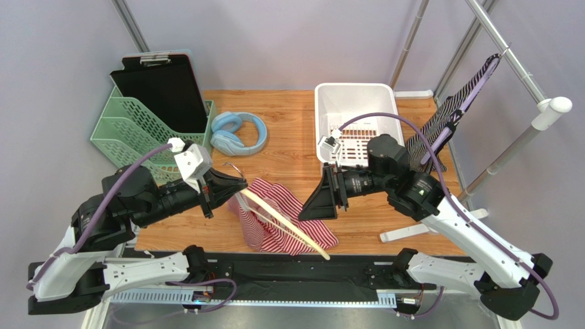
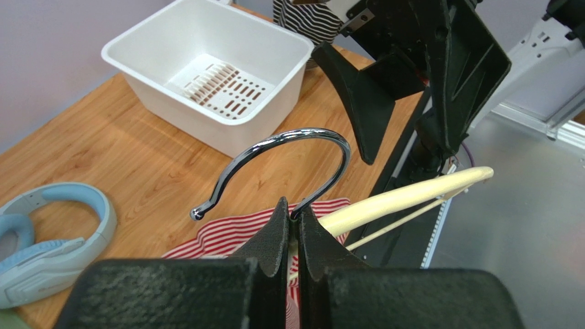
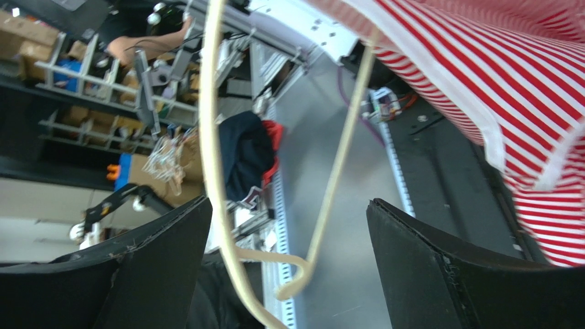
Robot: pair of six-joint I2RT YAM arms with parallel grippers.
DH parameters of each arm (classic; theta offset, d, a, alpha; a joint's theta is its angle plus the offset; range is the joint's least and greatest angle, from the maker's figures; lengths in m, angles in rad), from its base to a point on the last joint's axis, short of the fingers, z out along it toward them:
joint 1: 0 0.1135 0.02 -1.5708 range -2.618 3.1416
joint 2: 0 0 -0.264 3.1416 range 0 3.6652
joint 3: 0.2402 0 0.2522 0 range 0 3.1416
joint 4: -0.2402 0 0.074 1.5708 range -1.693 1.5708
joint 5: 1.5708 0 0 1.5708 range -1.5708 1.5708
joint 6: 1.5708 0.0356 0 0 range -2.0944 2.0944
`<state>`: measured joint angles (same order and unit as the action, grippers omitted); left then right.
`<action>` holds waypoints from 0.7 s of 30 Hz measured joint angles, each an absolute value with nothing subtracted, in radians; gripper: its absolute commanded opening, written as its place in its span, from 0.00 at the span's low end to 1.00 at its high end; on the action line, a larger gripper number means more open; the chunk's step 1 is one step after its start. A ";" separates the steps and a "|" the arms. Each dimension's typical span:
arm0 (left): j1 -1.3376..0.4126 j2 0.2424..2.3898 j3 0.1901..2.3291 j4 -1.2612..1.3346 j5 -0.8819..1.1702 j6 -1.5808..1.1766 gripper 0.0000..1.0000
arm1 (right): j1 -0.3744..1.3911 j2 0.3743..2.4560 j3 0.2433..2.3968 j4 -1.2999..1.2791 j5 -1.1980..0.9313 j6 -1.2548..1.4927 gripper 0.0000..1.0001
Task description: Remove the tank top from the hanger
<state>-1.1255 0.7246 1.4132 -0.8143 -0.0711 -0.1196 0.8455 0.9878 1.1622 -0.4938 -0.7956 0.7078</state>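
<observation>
1. From above, the red-and-white striped tank top (image 1: 271, 195) lies bunched at the middle of the near edge of the wooden table (image 1: 274, 137). The pale wooden hanger (image 1: 281, 221) slants across it, one tip poking out past the cloth towards the near edge. The left gripper (image 1: 237, 186) sits at the hook end. The right gripper (image 1: 317, 205) is just beside the cloth on its right, pointing at it.

2. The left wrist camera shows that gripper's fingers (image 2: 274, 233) pinched tight on the neck of the hanger's chrome hook (image 2: 288, 140). Striped cloth is gathered right under the neck and one bare wooden arm runs off to the right. A white plastic basket (image 2: 165, 103) stands behind, towards the far edge of the table.

3. At the right wrist, the jaws stand wide with nothing between the pads. The bare loop of the hanger (image 3: 213, 171) hangs in the gap, touching neither finger (image 3: 467, 274) as far as I can tell. The striped cloth (image 3: 515, 82) is off to one side.

4. As I read it, the job is partway. The hanger is secured and one end looks free of fabric, but the tank top is not yet off. The cloth has yet to be gripped and drawn clear of the other arm.
</observation>
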 measured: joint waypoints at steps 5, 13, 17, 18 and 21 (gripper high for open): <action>-1.125 0.758 1.412 -0.809 -0.037 -0.105 0.00 | 0.913 1.042 1.224 -0.430 -0.835 0.797 0.84; -1.125 0.787 1.412 -0.801 -0.012 -0.097 0.00 | 0.997 1.049 1.204 -0.384 -0.848 0.851 0.70; -1.125 0.785 1.412 -0.793 0.005 -0.097 0.00 | 1.015 1.049 1.161 -0.378 -0.857 0.863 0.59; -1.125 0.785 1.412 -0.792 0.008 -0.097 0.00 | 1.015 1.048 1.148 -0.376 -0.861 0.865 0.56; -1.125 0.782 1.412 -0.792 0.015 -0.098 0.00 | 1.016 1.043 1.123 -0.374 -0.868 0.869 0.43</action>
<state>-1.1252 0.7822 1.4117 -0.7921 0.0154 -0.0978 1.0161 1.0428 1.1233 -0.3740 -0.8680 0.8692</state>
